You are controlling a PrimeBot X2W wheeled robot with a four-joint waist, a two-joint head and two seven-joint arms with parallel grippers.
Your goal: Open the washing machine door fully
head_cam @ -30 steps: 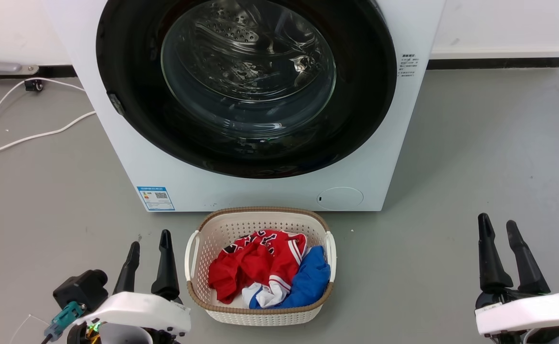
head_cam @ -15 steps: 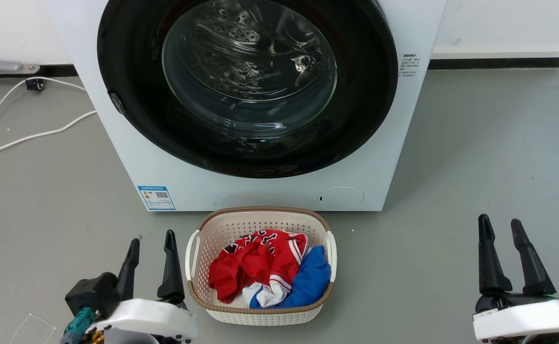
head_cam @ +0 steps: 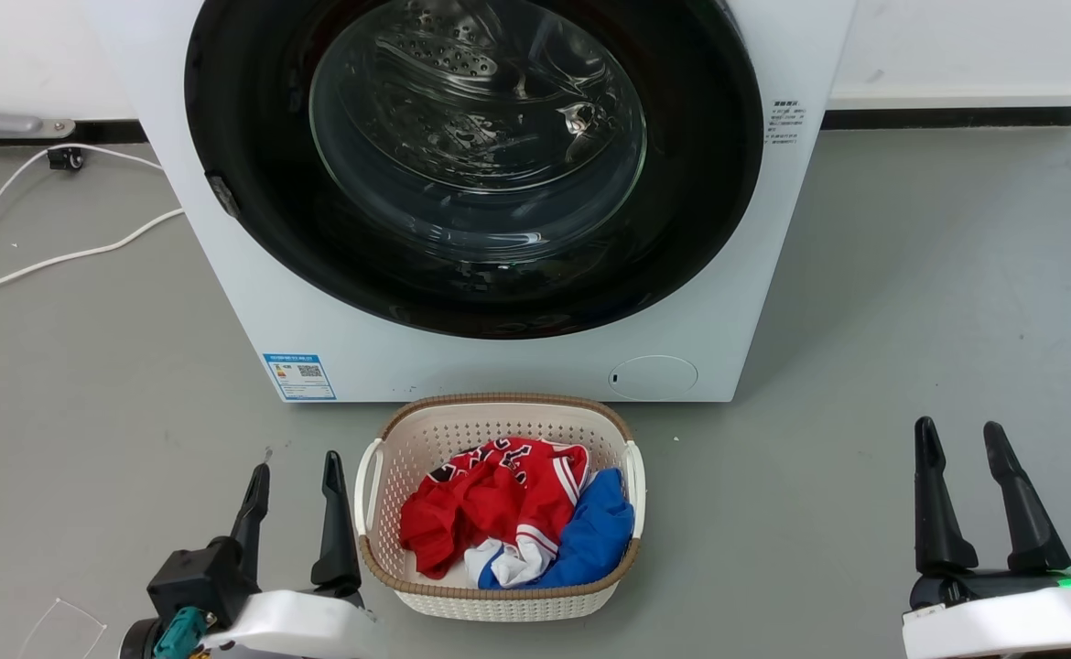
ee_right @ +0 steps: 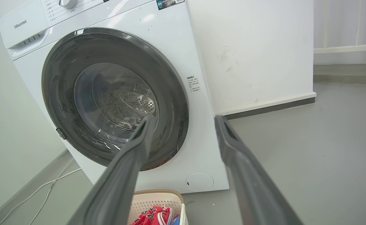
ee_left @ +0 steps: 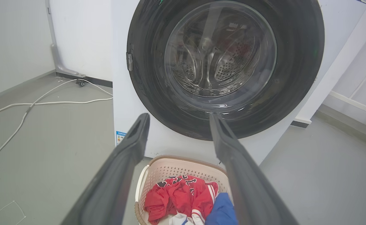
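Far centre on the grey floor (head_cam: 911,302): white Hisense washing machine (head_cam: 517,366). Shut flush on its front: the glossy black washing machine door (head_cam: 700,183). Just in front: beige laundry basket (head_cam: 508,403) holding red and blue clothes (head_cam: 490,503). Near left, left gripper (head_cam: 296,462); near right, right gripper (head_cam: 958,425); both spread apart, holding nothing, well away from the door.

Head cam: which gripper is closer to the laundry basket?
The left gripper: its open jaws stand right beside the left handle of the laundry basket, while the right gripper stands far off to the basket's other side.
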